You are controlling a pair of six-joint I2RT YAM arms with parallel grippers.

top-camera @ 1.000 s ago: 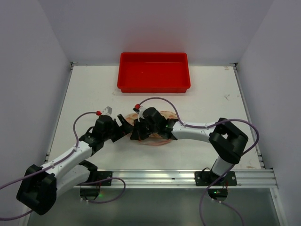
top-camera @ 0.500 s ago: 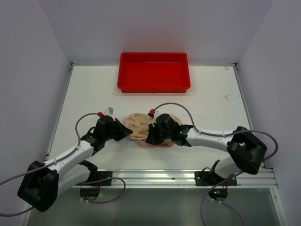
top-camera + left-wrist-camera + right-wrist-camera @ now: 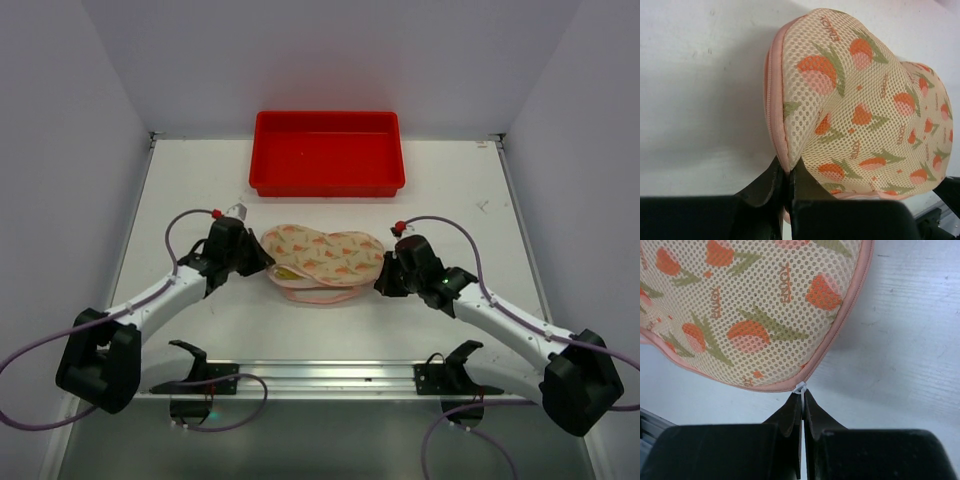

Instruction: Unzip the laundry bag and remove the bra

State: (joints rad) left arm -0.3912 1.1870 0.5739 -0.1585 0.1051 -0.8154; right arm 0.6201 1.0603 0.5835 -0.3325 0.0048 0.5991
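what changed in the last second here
The right gripper swept from over the middle of the laundry bag to its right end, shut on the white zip pull. The left gripper clamped shut on the bag's left edge. The red tray did not move.

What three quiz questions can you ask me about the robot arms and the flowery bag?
1. True or false: the laundry bag lies inside the red tray.
2. What does the right gripper pinch? A: the white zip pull. B: the tray's rim. C: nothing at all.
3. Fill the gap: the left gripper is shut on the bag's ___ edging.

Key: 1 false, because the bag lies on the table in front of the tray. 2 A. 3 pink.
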